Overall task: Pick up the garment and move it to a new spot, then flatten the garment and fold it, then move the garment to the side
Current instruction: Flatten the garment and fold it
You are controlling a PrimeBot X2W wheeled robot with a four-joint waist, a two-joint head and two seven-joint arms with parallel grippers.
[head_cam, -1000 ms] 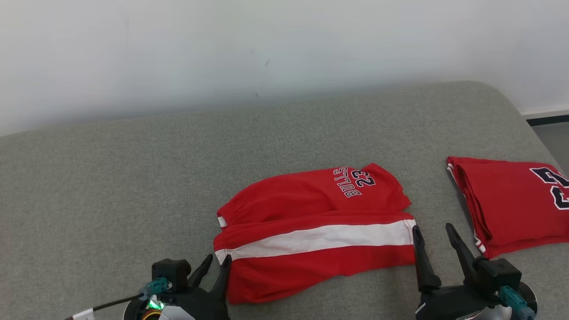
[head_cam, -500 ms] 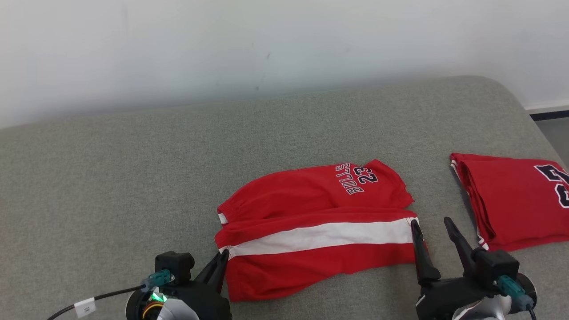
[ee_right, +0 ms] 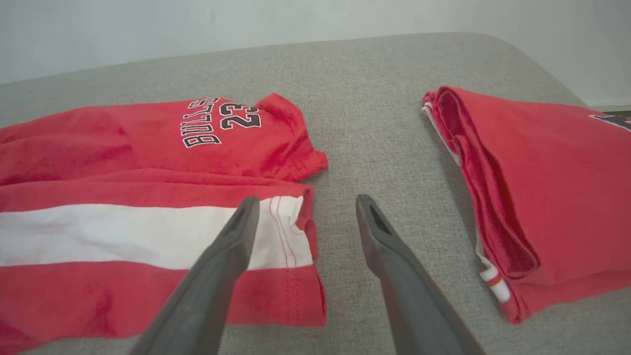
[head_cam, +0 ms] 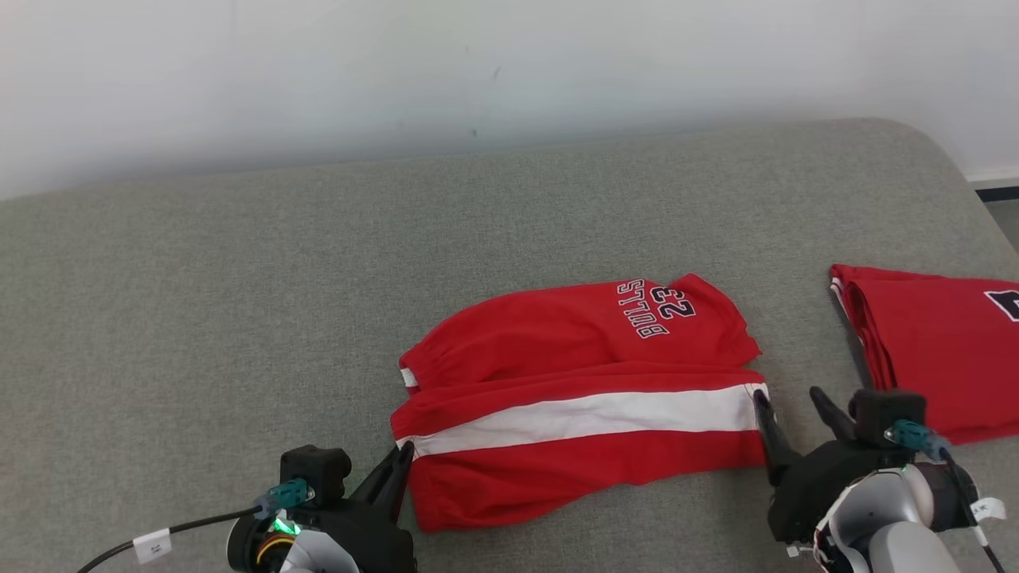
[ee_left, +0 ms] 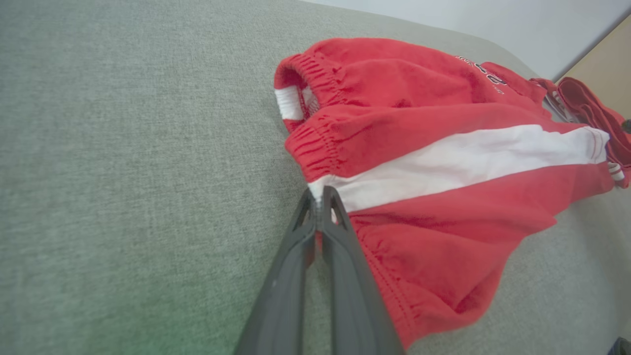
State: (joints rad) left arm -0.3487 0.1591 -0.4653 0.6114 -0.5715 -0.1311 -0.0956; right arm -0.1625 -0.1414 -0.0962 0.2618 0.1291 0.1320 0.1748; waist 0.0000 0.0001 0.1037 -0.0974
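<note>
Left end effector (head_cam: pixel 404 454) sits low, fingers pressed together right on the waistband corner of the red shorts (head_cam: pixel 581 398), where the white stripe ends. The shorts stretch away from it toward the right end effector (head_cam: pixel 786 395), which stands wide apart. Its inner finger is at the stripe's hem, its outer finger over the bare grey padded surface (head_cam: pixel 239 278). Just past that outer finger lies a folded red garment (head_cam: pixel 931 350).

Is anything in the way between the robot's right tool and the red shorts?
No, nothing visible is. The open right tool is at the hem of the shorts, with one finger over the white stripe and the other over bare cushion. The folded red top lies off to its right, apart.
</note>
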